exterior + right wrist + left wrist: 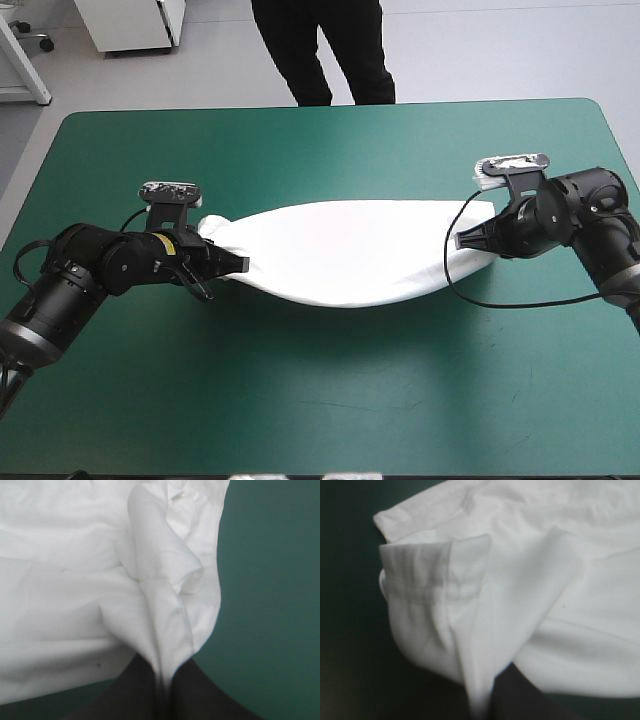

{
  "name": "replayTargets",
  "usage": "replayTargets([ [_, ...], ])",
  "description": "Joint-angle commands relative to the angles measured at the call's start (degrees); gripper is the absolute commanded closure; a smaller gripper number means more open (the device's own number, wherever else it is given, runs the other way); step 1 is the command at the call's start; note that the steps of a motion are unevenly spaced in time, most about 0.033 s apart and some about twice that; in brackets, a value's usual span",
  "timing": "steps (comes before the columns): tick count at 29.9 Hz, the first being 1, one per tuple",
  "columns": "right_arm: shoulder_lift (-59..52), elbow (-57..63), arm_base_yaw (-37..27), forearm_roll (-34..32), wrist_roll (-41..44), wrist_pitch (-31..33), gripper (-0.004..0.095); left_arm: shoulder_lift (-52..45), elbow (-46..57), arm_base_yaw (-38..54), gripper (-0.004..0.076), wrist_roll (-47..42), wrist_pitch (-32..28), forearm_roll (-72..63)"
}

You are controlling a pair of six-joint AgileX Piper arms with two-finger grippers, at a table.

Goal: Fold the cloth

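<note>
Left jaws and right jaws pinch opposite T-shirt [340, 250] ends, its middle seemingly above the teal-green cover [320, 390].

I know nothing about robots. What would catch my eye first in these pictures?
A white short-sleeved T-shirt stretches in one long band above the middle of the teal-green table cover. Both ends are pinched: the left arm's black fingers are shut on one bunched end, and the right arm's black fingers are shut on the other.
</note>
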Motion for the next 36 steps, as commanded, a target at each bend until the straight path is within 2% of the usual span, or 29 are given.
replayTargets([
  [1,-1.77,-2.14,-0.05,-0.93,0.56,-5.5,0.0925,-1.21,-2.03,-0.09,0.0733,-3.07,-5.72,3.64],
  [8,-1.13,-2.14,-0.05,-3.55,3.41,-17.56,0.0925,0.82,-2.03,-0.09,0.0733,-8.39,-12.23,13.38],
  [12,1.66,-2.14,-0.05,-6.88,5.79,-21.73,0.0925,3.83,-2.03,-0.09,0.0733,-11.69,-16.05,17.93],
  [16,6.2,-2.56,-1.67,-7.12,7.5,-26.05,0.0925,8.54,-2.03,0.0,0.0733,-13.36,-20.38,21.13],
  [24,16.86,-9.16,-4.61,-5.99,7.5,-27.47,0.0925,18.21,-2.11,2.15,0.0733,-17.84,-29.28,25.35],
  [30,22.7,-12.61,-4.61,-5.44,6.71,-27.13,0.092,24.37,-2.83,2.76,0.0732,-17.68,-30.53,25.88],
  [33,24.71,-13.25,-4.61,-4.26,4.37,-25.35,0.0855,25.48,-3.21,2.76,0.0731,-17.27,-30.41,25.76],
  [35,25.51,-13.25,-4.61,-3.42,3.6,-24.61,0.0739,25.51,-3.56,2.76,0.071,-16.54,-30.53,25.76],
  [36,25.65,-13.32,-4.61,-3.3,3.38,-24.32,0.0662,25.51,-3.82,2.76,0.0673,-15.64,-30.53,25.76],
])
